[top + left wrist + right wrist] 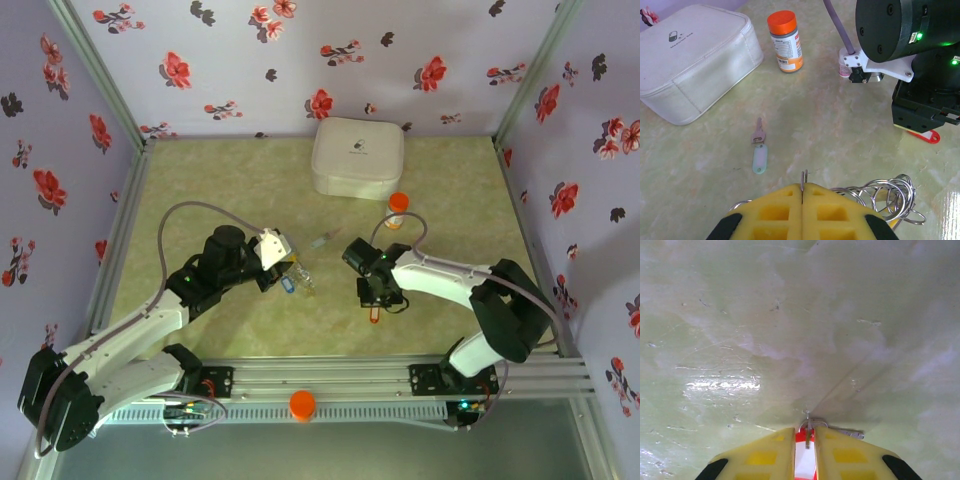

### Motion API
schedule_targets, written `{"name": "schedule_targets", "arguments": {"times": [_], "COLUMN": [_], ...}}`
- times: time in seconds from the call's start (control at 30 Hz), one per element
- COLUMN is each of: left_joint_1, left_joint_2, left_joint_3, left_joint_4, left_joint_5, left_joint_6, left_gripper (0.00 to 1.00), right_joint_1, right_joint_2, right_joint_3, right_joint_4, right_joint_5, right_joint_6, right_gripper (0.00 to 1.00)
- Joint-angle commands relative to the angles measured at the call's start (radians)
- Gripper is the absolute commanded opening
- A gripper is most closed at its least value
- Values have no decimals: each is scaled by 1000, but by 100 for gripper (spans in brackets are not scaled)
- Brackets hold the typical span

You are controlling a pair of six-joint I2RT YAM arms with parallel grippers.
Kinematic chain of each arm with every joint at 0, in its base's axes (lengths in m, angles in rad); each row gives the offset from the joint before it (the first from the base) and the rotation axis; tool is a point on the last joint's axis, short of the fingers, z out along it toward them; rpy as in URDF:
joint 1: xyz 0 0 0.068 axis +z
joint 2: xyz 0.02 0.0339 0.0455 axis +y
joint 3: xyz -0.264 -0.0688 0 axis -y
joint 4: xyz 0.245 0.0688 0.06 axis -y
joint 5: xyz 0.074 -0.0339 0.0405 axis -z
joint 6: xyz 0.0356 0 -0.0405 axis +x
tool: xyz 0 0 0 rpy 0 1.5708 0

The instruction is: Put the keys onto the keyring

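We judge our left gripper [803, 189] clamps the keyring [890, 192] short of the white box [695, 65] so our right gripper [805, 432], straddling the red key [805, 460], can thread it.

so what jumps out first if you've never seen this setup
The left pincer, shut on a tangle of silvery wire rings at the middle of the table, faces the right pincer, which is open around a red key tag. Behind them sit a white rounded case and an orange-capped bottle, and a pale-tagged key lies loose in between.
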Motion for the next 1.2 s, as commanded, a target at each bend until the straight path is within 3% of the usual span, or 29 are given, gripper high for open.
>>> {"name": "schedule_targets", "arguments": {"times": [0.0, 0.6, 0.67, 0.87, 1.03, 1.17], "left_joint_1": [-7, -7, -7, -8, -10, -27], "left_joint_2": [-22, -26, -26, -24, -25, -15], "left_joint_3": [28, 28, 28, 31, 44, 68], "left_joint_4": [12, 0, -1, -1, -18, -66], "left_joint_5": [7, 19, 19, 19, 21, 24], "left_joint_6": [25, 31, 33, 31, 4, -30], "left_gripper": [0, 0, 0, 0, 0, 0], "right_joint_1": [6, 6, 6, 15, 47, 47], "right_joint_2": [-4, 27, 21, -67, -217, -294], "right_joint_3": [17, 27, 28, 39, 30, 54], "right_joint_4": [-49, -57, -60, -60, 70, 143], "right_joint_5": [7, 7, 9, 17, -142, -364], "right_joint_6": [-3, -14, -15, -46, -246, -450], "right_gripper": [17, 6, 0, 0, 0, 0]}}
